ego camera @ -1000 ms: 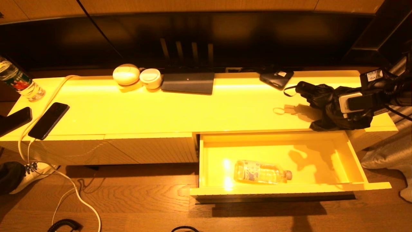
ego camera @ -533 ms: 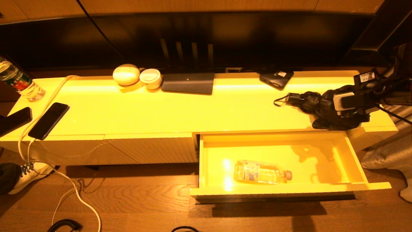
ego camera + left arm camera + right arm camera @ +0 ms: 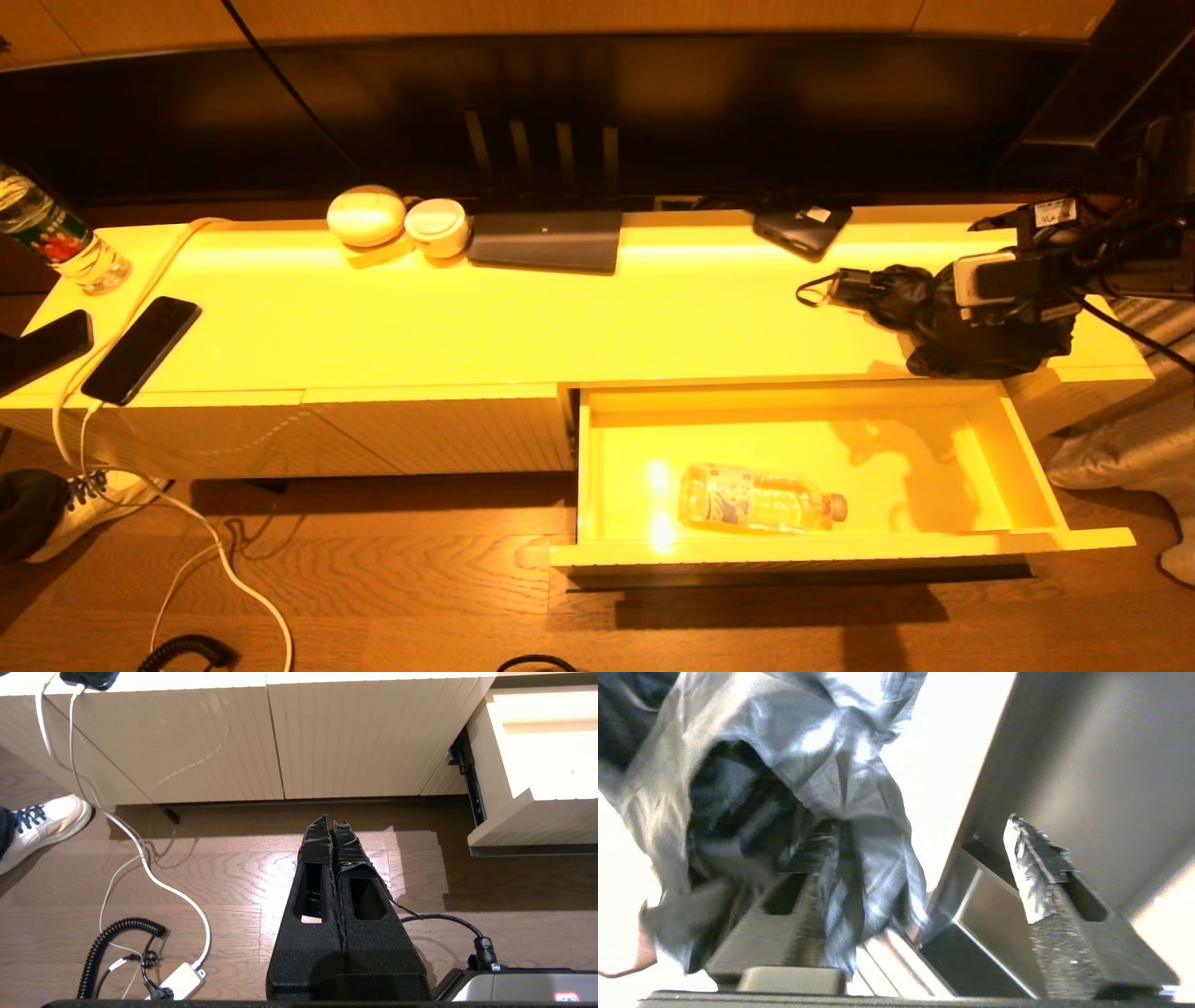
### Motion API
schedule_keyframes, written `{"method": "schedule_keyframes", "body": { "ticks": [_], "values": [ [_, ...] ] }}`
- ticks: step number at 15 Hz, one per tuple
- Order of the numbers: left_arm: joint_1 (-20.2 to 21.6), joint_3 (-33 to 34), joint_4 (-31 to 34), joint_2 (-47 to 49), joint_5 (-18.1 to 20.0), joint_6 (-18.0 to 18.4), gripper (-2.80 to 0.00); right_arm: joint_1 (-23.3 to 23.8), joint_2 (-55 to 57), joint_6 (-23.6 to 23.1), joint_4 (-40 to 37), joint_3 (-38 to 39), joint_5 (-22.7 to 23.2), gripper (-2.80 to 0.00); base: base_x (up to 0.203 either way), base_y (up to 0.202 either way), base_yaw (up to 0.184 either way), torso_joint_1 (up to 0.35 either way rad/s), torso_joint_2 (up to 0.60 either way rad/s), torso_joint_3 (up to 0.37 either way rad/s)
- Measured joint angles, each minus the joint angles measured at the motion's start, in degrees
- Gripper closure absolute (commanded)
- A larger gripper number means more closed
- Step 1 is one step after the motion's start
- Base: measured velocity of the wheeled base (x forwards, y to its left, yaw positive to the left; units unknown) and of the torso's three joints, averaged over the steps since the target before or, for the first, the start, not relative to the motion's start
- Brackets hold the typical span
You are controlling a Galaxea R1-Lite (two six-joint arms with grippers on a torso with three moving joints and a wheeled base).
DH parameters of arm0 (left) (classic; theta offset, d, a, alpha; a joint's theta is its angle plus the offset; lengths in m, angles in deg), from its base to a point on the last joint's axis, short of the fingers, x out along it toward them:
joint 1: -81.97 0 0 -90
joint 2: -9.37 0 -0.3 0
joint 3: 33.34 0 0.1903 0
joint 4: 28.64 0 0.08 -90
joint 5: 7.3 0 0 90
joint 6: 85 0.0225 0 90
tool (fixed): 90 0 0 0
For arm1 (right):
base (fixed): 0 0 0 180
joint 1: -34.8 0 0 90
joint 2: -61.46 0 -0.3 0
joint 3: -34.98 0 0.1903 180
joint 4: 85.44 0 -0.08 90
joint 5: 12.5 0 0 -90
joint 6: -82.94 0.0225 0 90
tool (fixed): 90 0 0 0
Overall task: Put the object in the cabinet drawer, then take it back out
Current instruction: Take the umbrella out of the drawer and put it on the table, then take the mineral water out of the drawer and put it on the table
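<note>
One thing lies in the cabinet drawer (image 3: pixel 1032 476) that I can see: a clear plastic bottle (image 3: pixel 758 498) on its side on the glossy floor, near the front wall, cap toward my right; the drawer itself stands pulled fully out under the right end of the cabinet top (image 3: pixel 560 317). The folded black umbrella (image 3: pixel 943 313) is not in it; it rests on the cabinet top just behind the drawer's back right corner, strap end pointing left. My right gripper (image 3: pixel 924 858) is at the umbrella, and from the right wrist camera I see its fingers spread apart, one buried under the dark fabric, the other finger (image 3: pixel 1041 877) standing clear of it, so nothing is clamped. My left gripper (image 3: pixel 332 828) hangs low over the wood floor (image 3: pixel 233 882) in front of the ribbed cabinet panels (image 3: pixel 280 737), its fingers pressed together on nothing. On the cabinet's left end sit another bottle (image 3: pixel 56 238) and a phone (image 3: pixel 140 347) on a white cable.
</note>
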Motion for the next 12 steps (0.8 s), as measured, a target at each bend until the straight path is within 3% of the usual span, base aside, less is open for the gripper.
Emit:
{"method": "schedule_keyframes", "body": {
  "ticks": [6,9,12],
  "values": [
    [0.0,0.0,0.0,0.0,0.0,0.0,0.0,-3.1,-11.3,1.7,-14.6,1.2,0.1,-2.8,0.0,0.0,0.0,0.0,0.0,0.0],
    [0.0,0.0,0.0,0.0,0.0,0.0,0.0,-8.3,-15.3,5.4,-25.1,2.8,0.0,-2.8,0.0,0.0,0.0,0.0,0.0,0.0],
    [0.0,0.0,0.0,0.0,0.0,0.0,0.0,-13.4,-15.6,12.6,-35.1,3.2,-0.7,-2.8,0.0,0.0,0.0,0.0,0.0,0.0]
  ]
}}
